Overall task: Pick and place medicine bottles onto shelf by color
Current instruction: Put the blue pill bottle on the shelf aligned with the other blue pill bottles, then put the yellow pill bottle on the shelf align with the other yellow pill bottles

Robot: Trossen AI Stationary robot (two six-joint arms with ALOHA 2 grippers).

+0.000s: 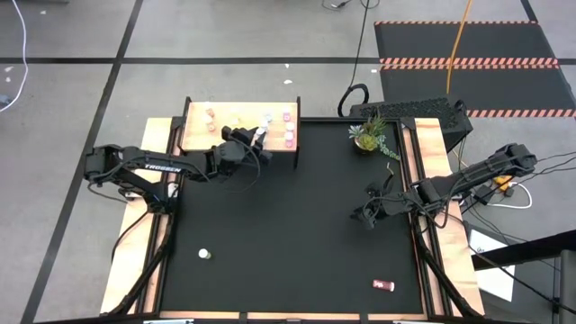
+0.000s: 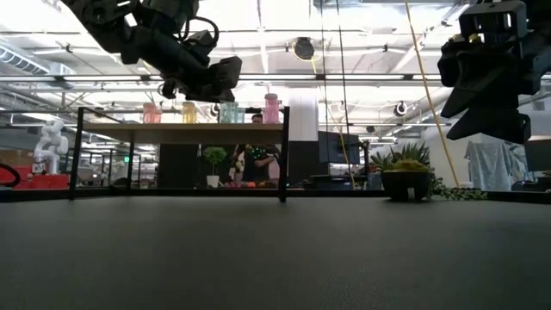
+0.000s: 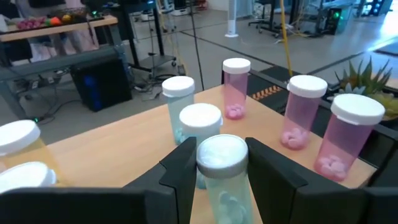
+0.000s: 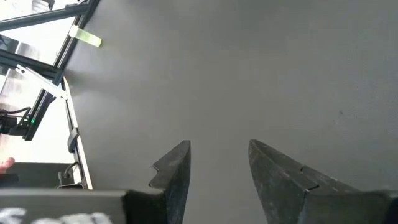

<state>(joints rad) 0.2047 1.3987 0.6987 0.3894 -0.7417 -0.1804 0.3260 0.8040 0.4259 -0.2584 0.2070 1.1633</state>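
Note:
The shelf (image 1: pixel 200 135) stands at the table's far left. On it I see three pink medicine bottles (image 3: pixel 303 115), two blue-teal ones (image 3: pixel 179 102) and two yellow ones (image 3: pixel 17 142), all upright with white caps. My left gripper (image 3: pixel 222 155) is over the shelf, shut on another blue-teal bottle (image 3: pixel 224 186) just in front of the two teal ones. A yellow bottle (image 1: pixel 204 255) sits on the black table near left, and a red one (image 1: pixel 384 285) lies near right. My right gripper (image 4: pixel 217 155) hangs open above bare table at the right. My left gripper pinches the blue-teal bottle between its two fingers (image 3: pixel 183 168), on the sides of the white cap (image 3: pixel 222 152). The fingers come from the table's left, nearly level and slanting a little down. The bottle stands upright; its base is out of view.
A potted plant (image 1: pixel 369 137) stands at the far right of the table. Wooden side rails (image 1: pixel 135 252) run along both sides. The black table top (image 1: pixel 288 234) is bare between the two loose bottles.

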